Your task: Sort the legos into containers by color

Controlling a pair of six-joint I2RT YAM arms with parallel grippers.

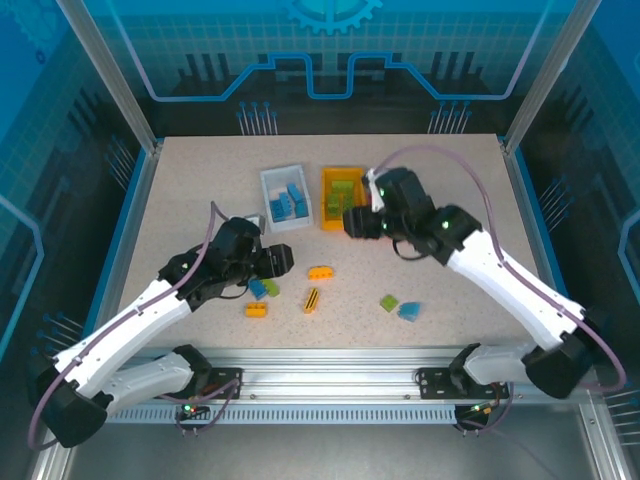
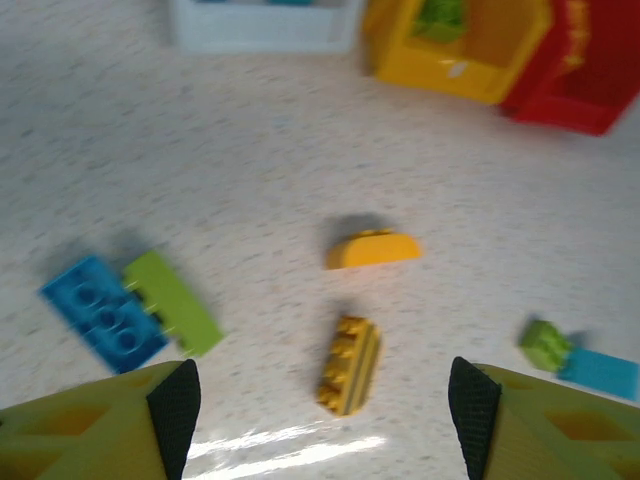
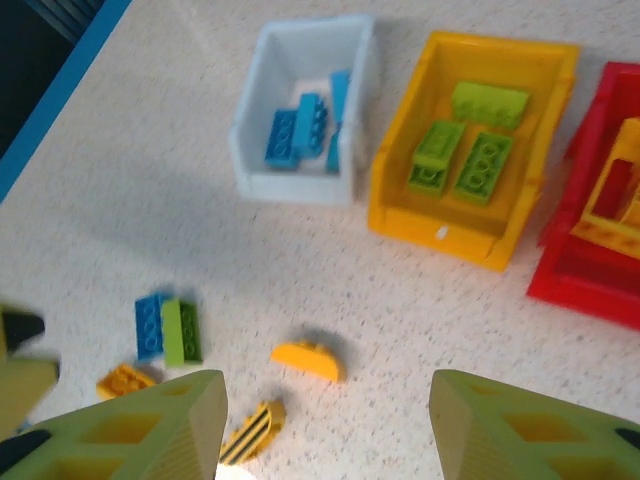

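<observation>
While both arms reach out over the speckled beige tabletop [image 1: 180,170], neither hand grips anything. The left hand [image 1: 281,261] hangs well above the loose bricks toward the front, its yellow-green fingers [image 2: 175,410] spread wide with nothing clamped between them. The right hand [image 1: 355,222] sits farther back, at the front of the yellow-orange plastic bin [image 1: 328,200], and its fingers [image 3: 170,430] likewise stand well apart, holding nothing.

Three bins stand in a row at the back. The white plastic bin [image 3: 300,185] on the left holds several blue studded bricks [image 3: 300,125]. Beside it, the yellow-orange plastic bin holds four green studded bricks [image 3: 470,150]. The red plastic bin [image 3: 590,280], close against its right side, holds yellow-orange bricks [image 3: 620,195].

Seven bricks lie loose on the tabletop. A blue flat brick [image 2: 102,312] and a lime-green flat brick [image 2: 172,300] lie side by side, touching, just ahead of the left hand's left finger. A yellow-orange arched brick [image 2: 372,248] lies farther ahead of that hand, and a yellow-orange brick with dark stripes [image 2: 348,365], turned on its side, lies just ahead of the gap between the fingers. A small yellow-orange studded brick [image 1: 256,310] lies nearer the front edge than the blue one. Off to the right, a small green brick [image 1: 389,302] and a light-blue brick [image 1: 409,311] lie touching each other, apart from the rest.
</observation>
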